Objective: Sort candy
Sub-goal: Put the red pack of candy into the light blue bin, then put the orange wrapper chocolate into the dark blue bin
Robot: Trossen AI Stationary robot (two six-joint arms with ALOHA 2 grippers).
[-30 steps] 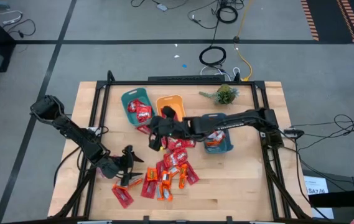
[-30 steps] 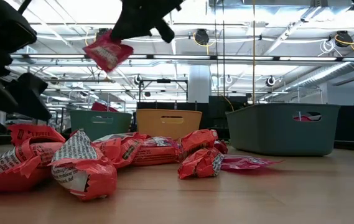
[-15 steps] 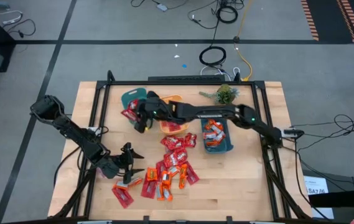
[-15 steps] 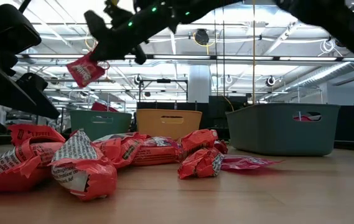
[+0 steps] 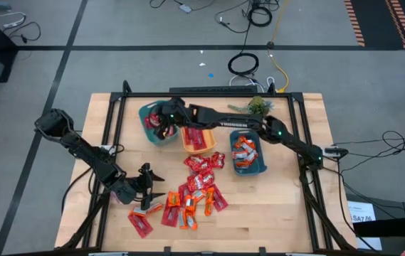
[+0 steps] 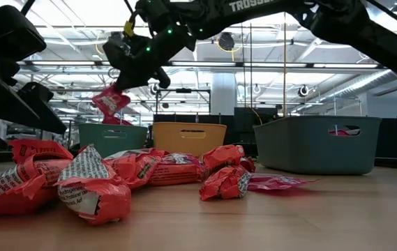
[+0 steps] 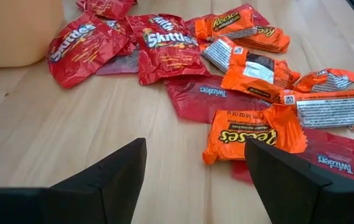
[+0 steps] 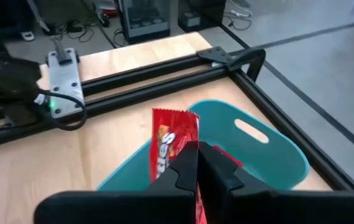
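- Candy: small flat shiny wrapped packs, mostly red Skittles/Twizzlers, some orange Reese's; loose pile [image 5: 191,192] on the wooden table [image 5: 280,220], on the near side of the orange bin [image 5: 195,131]
- Left wrist view: orange Reese's pack [image 7: 251,134] lies just ahead of the fingers, red Skittles pack [image 7: 170,46] farther off, nearer the orange bin
- R gripper [image 5: 161,121] fingers pressed together, pinching one red candy pack [image 8: 173,146] by its edge; pack hangs upright over the teal bin [image 5: 156,124] left of the orange bin, not touching it
- That teal bin already has red packs inside, count unclear
- Orange bin holds red packs too, as far as the high view shows
- Second teal bin [image 5: 248,156], right of the orange bin, holds orange and red packs
- L gripper [image 5: 145,186] fingers spread, nothing betw. them, low at the pile's left edge, well apart from the orange bin
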